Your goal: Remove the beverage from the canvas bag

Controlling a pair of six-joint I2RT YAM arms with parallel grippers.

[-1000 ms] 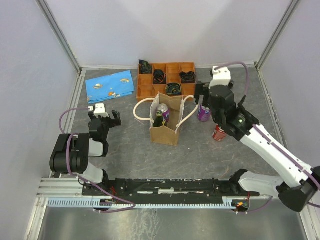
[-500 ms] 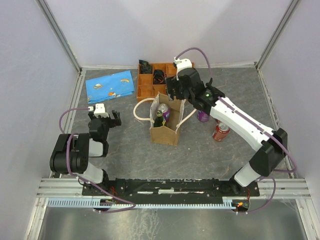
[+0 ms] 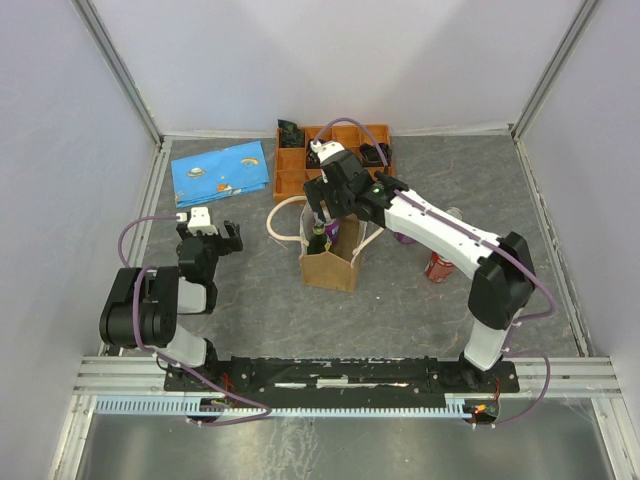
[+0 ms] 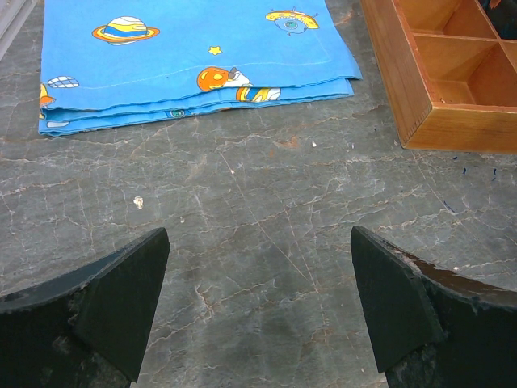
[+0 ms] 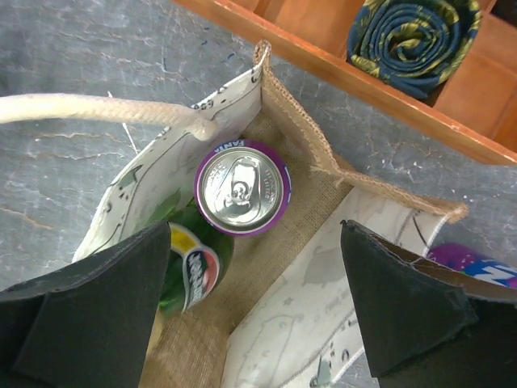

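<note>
Beverage can (image 5: 241,187) upright inside canvas bag (image 5: 284,246)

I see white shells and black joints on my right arm (image 3: 440,232), a mostly black left arm (image 3: 150,305), and mauve cables (image 3: 123,243) on both (fingers (image 4: 121,295) are scuffed black wedges).

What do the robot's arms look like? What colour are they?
The right arm has long white links and chunky black joints. The left arm looks mostly black. Thin purple cables loop along both. The left tool and right tool each have two black, wedge-shaped fingers.
</note>
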